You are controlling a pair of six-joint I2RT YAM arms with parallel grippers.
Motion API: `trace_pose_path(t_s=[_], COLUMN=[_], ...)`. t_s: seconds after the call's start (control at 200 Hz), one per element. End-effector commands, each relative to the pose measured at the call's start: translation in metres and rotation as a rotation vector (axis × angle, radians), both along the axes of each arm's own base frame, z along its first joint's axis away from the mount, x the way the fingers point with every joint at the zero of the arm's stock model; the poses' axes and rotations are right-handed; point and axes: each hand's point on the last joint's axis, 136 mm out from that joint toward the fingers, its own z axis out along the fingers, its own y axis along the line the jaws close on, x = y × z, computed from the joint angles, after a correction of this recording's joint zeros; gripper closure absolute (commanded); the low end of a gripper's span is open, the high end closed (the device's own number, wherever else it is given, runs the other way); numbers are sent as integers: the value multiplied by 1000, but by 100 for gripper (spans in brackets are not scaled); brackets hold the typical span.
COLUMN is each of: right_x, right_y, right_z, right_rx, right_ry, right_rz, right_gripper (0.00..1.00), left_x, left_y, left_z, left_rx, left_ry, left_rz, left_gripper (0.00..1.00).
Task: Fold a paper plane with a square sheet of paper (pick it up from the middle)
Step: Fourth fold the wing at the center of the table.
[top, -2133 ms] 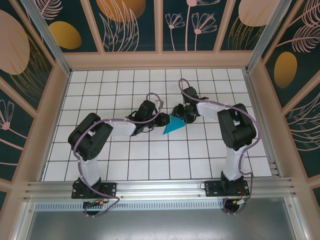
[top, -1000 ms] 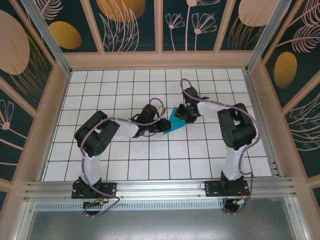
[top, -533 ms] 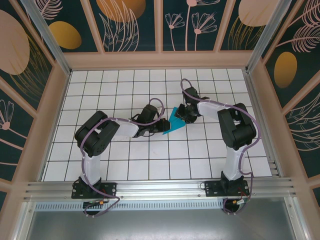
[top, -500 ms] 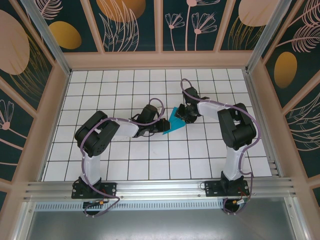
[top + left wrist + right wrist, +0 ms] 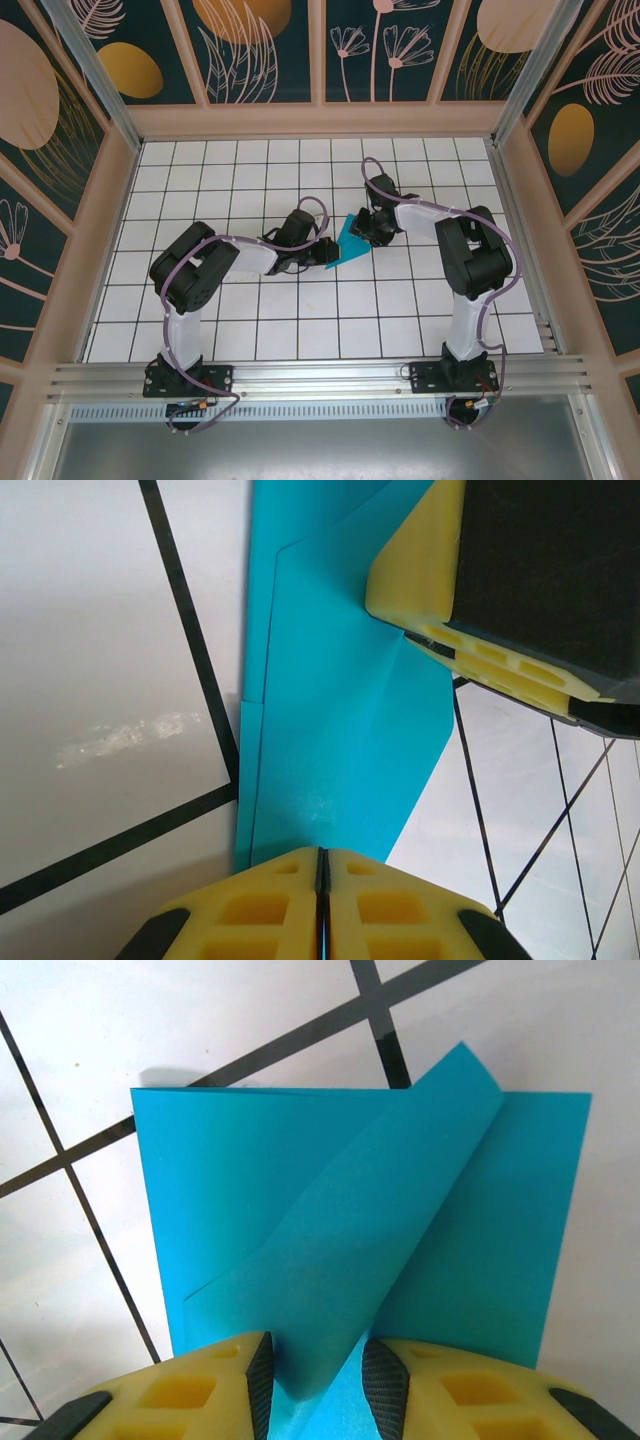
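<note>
Since earlier my L gripper slid up to teal paper, now nearly closed at its edge, R gripper narrow, pinching curled flap.

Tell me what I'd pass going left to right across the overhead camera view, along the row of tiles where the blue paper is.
Left arm → blue paper → right arm.
</note>
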Motion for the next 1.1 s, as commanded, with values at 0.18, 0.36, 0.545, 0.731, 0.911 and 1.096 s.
trace_pose_path(t_s=[0.18, 0.36, 0.545, 0.731, 0.911, 1.096], right_x=[-54, -54, -54, -55, -53, -42], right_y=[-48, -48, -47, -48, -46, -36], right_z=[-77, -79, -81, -82, -79, -61], right_rx=[-218, -222, -222, -224, -216, -175], right_ry=[246, 252, 253, 256, 251, 211], right_rz=[-16, -11, -5, -2, -2, 7], right_gripper=[58, 57, 54, 53, 53, 53], left_x=[0, -1, -1, -3, -8, -7], left_y=[4, 5, 9, 12, 16, 12], left_z=[-9, -13, -18, -24, -34, -36], left_rx=[46, 55, 79, 95, 115, 117], left_ry=[12, 22, 31, 50, 85, 106], left_rz=[6, 10, 23, 29, 29, 19], left_gripper=[88, 88, 89, 89, 89, 90])
